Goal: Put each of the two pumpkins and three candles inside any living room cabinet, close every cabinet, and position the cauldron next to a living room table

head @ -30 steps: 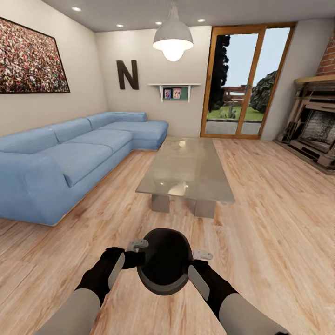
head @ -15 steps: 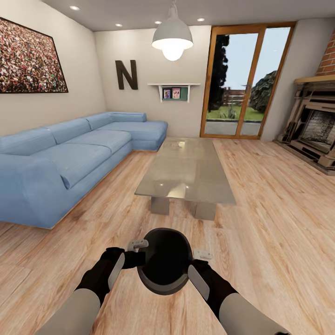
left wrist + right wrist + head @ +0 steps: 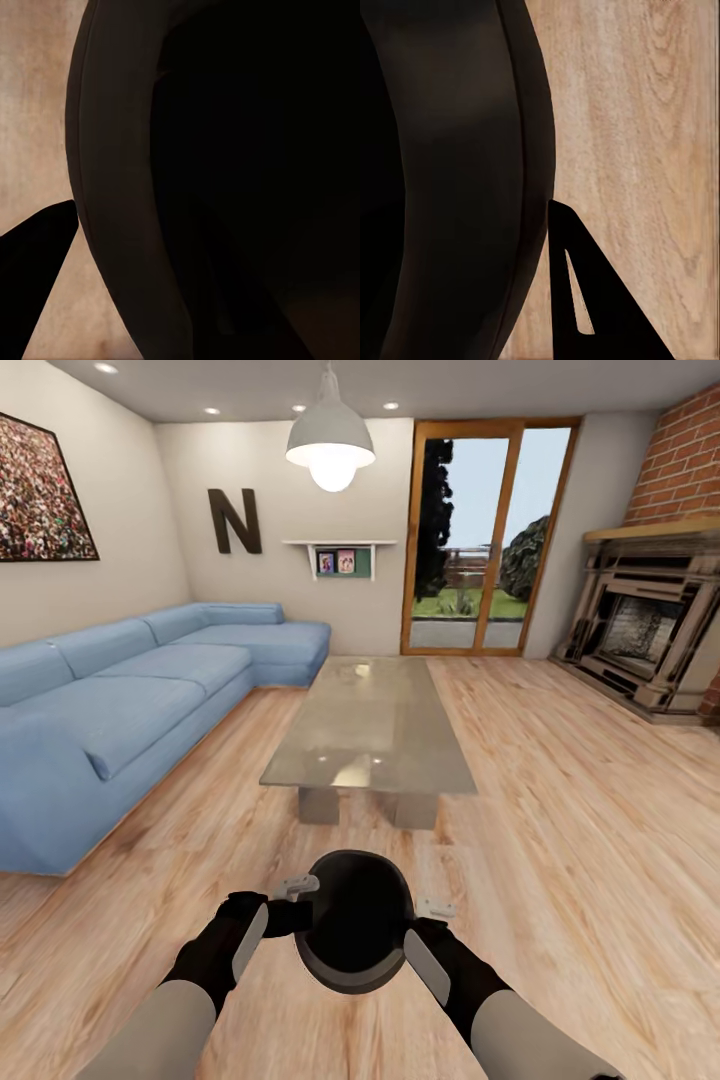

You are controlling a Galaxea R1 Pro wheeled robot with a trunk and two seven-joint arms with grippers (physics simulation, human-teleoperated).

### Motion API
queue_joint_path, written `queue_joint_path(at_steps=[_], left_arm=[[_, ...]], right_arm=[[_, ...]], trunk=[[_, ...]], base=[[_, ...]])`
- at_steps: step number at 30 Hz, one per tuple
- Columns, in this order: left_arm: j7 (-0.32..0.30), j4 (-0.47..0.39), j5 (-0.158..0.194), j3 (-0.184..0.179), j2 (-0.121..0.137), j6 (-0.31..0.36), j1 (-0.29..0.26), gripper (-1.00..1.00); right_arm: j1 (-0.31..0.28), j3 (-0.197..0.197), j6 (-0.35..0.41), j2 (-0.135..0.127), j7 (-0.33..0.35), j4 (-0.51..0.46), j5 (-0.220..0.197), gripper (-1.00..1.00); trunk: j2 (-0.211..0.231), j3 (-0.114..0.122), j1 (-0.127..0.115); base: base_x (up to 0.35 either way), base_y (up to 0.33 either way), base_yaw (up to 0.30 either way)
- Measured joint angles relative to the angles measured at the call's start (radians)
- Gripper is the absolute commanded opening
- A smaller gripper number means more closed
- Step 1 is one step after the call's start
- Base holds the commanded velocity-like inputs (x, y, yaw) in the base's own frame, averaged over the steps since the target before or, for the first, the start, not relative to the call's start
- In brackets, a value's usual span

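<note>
I have the cauldron (image 3: 355, 935) carried between both arms, low in front of the trunk, above the wooden floor (image 3: 560, 840). The counter (image 3: 368, 728), the glass-topped coffee one, lies straight ahead, near but with a strip of floor between it and the pot.

My worry is the hold. In the head view the left gripper (image 3: 292, 900) and the right gripper (image 3: 428, 922) sit at opposite sides of the rim, and I judge the pot is either squeezed between the two arms or pinched at its wall. If one arm drifts outward while the base rolls, the cauldron could slip and fall to the floor, perhaps rolling off under the counter or toward the blue sofa (image 3: 120, 710). Driving too far would push the pot's body into the counter's near edge. Setting it down too early would leave it too far off to count as next to the counter.

Both forearms reach forward and inward, wrists turned toward each other, roughly level, the left a touch further forward. In the left wrist view the cauldron's dark wall (image 3: 120, 187) looms close with one finger (image 3: 34, 262) outside it; the right wrist view shows the same with its finger (image 3: 585, 300). I cannot tell whether either pair of jaws is spread or pinching the rim.
</note>
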Motion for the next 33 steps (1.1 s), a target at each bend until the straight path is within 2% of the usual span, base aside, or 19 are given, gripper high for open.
queue_joint_path(at_steps=[7, 17, 33], left_arm=[[0.001, -0.001, 0.002, -0.002, 0.0, 0.001, 0.0, -1.0], [0.001, -0.001, 0.003, -0.003, 0.001, 0.001, 0.0, -1.0], [0.003, 0.0, 0.002, -0.003, 0.0, 0.001, 0.0, -1.0]], right_arm=[[0.0, 0.0, 0.0, 0.0, 0.0, 0.001, -0.001, -1.0], [0.0, 0.0, 0.0, 0.0, 0.001, 0.001, -0.001, -1.0], [0.0, -0.003, -0.001, 0.0, 0.005, 0.003, 0.002, -1.0]], trunk=[[0.0, 0.001, 0.0], [0.0, 0.001, 0.0], [-0.112, -0.049, 0.061]], base=[[0.184, 0.053, -0.061], [0.019, 0.003, -0.001], [0.0, 0.0, 0.0]])
